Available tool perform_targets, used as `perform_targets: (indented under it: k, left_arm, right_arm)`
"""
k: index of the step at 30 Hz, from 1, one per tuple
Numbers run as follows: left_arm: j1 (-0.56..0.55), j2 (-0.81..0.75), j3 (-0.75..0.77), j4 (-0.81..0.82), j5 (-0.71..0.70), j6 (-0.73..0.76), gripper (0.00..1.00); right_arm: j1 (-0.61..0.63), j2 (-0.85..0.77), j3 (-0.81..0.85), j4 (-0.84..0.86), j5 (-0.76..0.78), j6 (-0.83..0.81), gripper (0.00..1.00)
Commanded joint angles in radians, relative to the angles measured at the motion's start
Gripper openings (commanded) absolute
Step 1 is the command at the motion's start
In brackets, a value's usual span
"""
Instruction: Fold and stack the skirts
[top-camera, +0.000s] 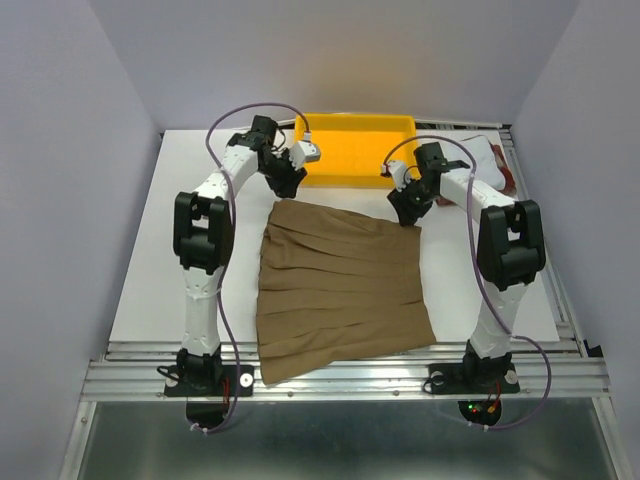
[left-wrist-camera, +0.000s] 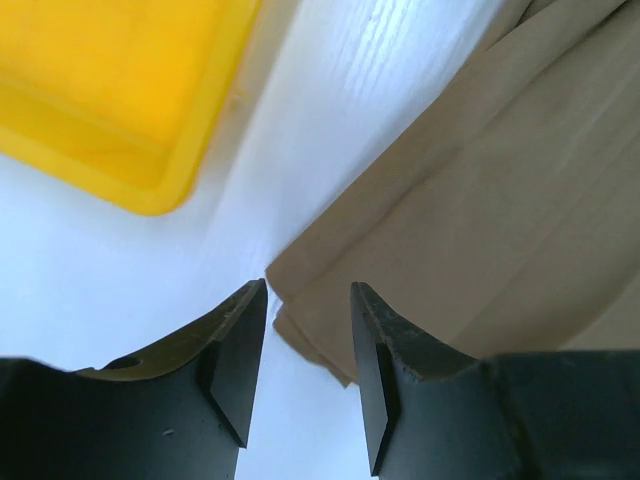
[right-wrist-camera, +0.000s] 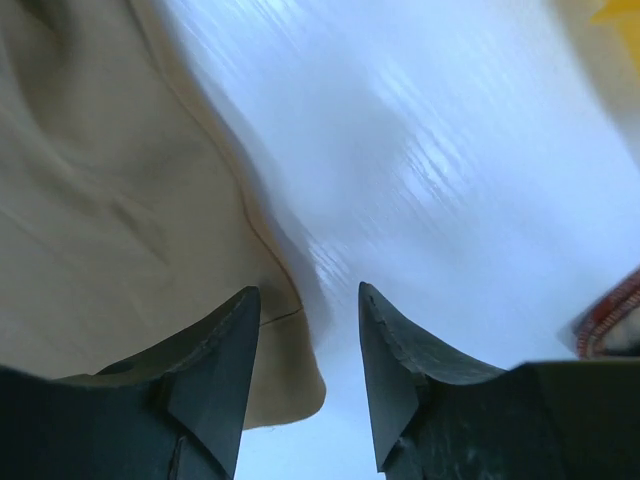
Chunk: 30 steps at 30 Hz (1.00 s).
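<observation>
One skirt laid out: tan-brown skirt (top-camera: 340, 290), flat with its pleats showing in the middle of the table (top-camera: 150, 290), near hem reaching past the front edge.
Other stock: checked skirt (top-camera: 499, 165) at the far right, beside the yellow tray (top-camera: 355, 120); I cannot pick out a white one for certain.
Left gripper (left-wrist-camera: 308, 290): fingers parted, poised at the skirt's far left corner, gripping nothing.
Right gripper (right-wrist-camera: 310, 292): fingers likewise parted at the far right corner; the cloth edge lies just beside one finger but is not pinched.
Step in hand: by my reading, the first fold of the tan skirt, with both far corners lined up for a grasp.
Next move calls for: lowering both sets of fingers onto the corners, pinching every layer, then drawing the far edge toward me evenly so the pleats do not skew.
Stack: none begun that I can see.
</observation>
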Motion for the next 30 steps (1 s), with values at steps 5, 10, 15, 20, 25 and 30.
perform_targets:
  k: [5, 10, 15, 20, 25, 30]
  left_arm:
    - [-0.023, 0.049, -0.073, 0.101, -0.039, -0.009, 0.55]
    - [-0.048, 0.046, -0.156, 0.102, -0.104, 0.058, 0.49]
    - [-0.028, -0.124, -0.298, 0.202, -0.119, 0.094, 0.0]
    - [0.004, -0.443, -0.665, 0.454, -0.171, 0.149, 0.0]
    - [-0.003, -0.704, -1.011, 0.672, -0.213, 0.356, 0.28]
    - [-0.025, -0.749, -1.025, 0.512, -0.153, 0.439, 0.57]
  right_arm:
    - [-0.005, 0.089, 0.04, 0.006, 0.032, -0.038, 0.54]
    - [-0.014, 0.12, 0.009, 0.007, 0.051, -0.054, 0.56]
    - [-0.033, 0.14, 0.002, 0.004, 0.071, -0.074, 0.49]
    - [-0.062, 0.131, -0.007, 0.004, 0.068, -0.083, 0.29]
    - [-0.08, 0.108, -0.008, -0.002, 0.013, -0.086, 0.16]
    - [-0.08, 0.082, 0.041, -0.043, -0.066, -0.09, 0.41]
